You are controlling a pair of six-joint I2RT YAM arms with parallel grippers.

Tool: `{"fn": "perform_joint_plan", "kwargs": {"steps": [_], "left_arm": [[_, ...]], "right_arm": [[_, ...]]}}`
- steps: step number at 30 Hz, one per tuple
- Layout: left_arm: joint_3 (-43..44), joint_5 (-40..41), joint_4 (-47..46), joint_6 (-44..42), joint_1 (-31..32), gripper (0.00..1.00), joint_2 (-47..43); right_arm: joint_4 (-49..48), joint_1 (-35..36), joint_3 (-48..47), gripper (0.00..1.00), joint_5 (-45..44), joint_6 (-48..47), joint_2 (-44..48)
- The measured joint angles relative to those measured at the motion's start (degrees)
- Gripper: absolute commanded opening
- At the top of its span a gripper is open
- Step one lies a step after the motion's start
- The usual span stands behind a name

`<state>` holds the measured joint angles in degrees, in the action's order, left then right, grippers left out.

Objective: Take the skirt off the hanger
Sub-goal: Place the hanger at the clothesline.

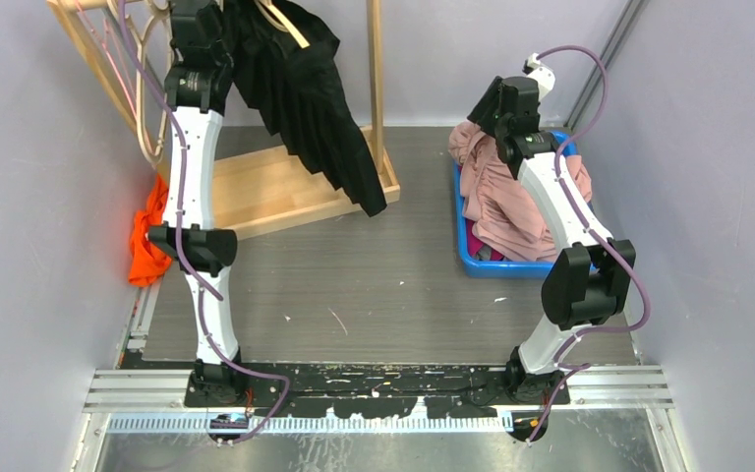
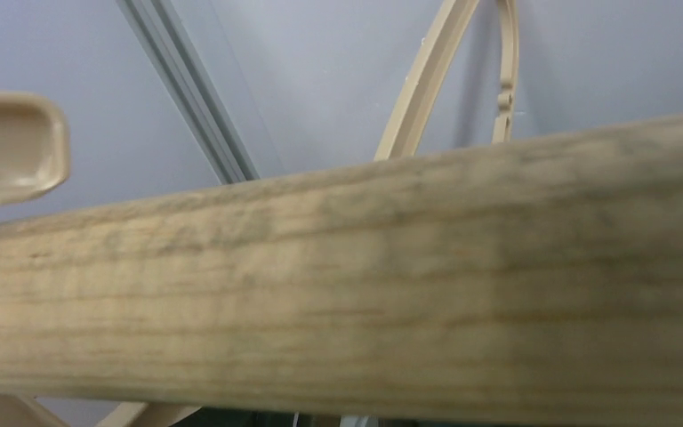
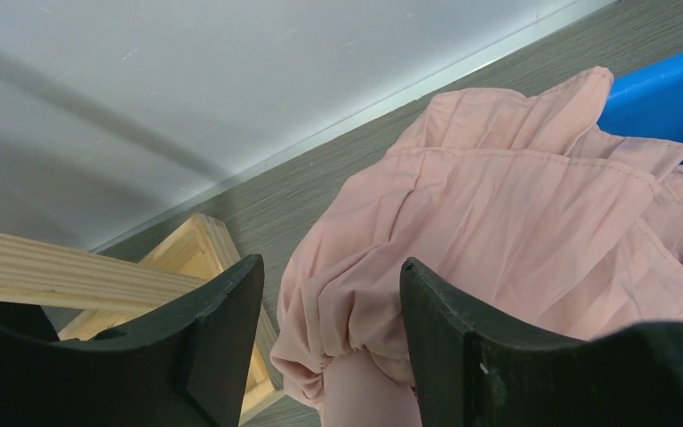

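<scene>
A black pleated skirt (image 1: 307, 103) hangs tilted from a beige hanger (image 1: 287, 24) on a wooden rack (image 1: 377, 79) at the back left. My left gripper (image 1: 195, 18) is raised to the top of the rack beside the skirt's waist; its fingers are hidden at the frame's edge. The left wrist view is filled by a blurred wooden bar (image 2: 347, 285), with beige hanger parts (image 2: 13, 147) behind it and no fingers showing. My right gripper (image 3: 329, 298) is open and empty, hovering over pink clothes (image 3: 516, 222).
A blue bin (image 1: 511, 265) at the right holds the pink clothes (image 1: 506, 202). The rack's wooden base (image 1: 275, 192) lies on the grey table. An orange cloth (image 1: 147, 236) lies at the left wall beside the left arm.
</scene>
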<state>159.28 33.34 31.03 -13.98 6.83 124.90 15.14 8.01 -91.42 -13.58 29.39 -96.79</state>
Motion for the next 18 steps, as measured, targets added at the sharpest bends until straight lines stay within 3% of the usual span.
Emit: {"fn": "perform_joint_plan", "kwargs": {"steps": [4,11,18], "left_arm": [[0.0,0.0,0.0,-0.5,1.1,0.47,-0.3],[-0.5,1.6,0.0,-2.8,3.3,0.68,-3.2],[-6.2,3.1,0.5,-3.0,4.0,0.76,-11.0]], "right_arm": [[0.0,0.0,0.0,0.63,0.0,-0.2,0.0],[0.0,0.0,0.0,0.62,0.7,-0.3,0.0],[0.0,0.0,0.0,0.62,1.9,-0.1,-0.1]]}}
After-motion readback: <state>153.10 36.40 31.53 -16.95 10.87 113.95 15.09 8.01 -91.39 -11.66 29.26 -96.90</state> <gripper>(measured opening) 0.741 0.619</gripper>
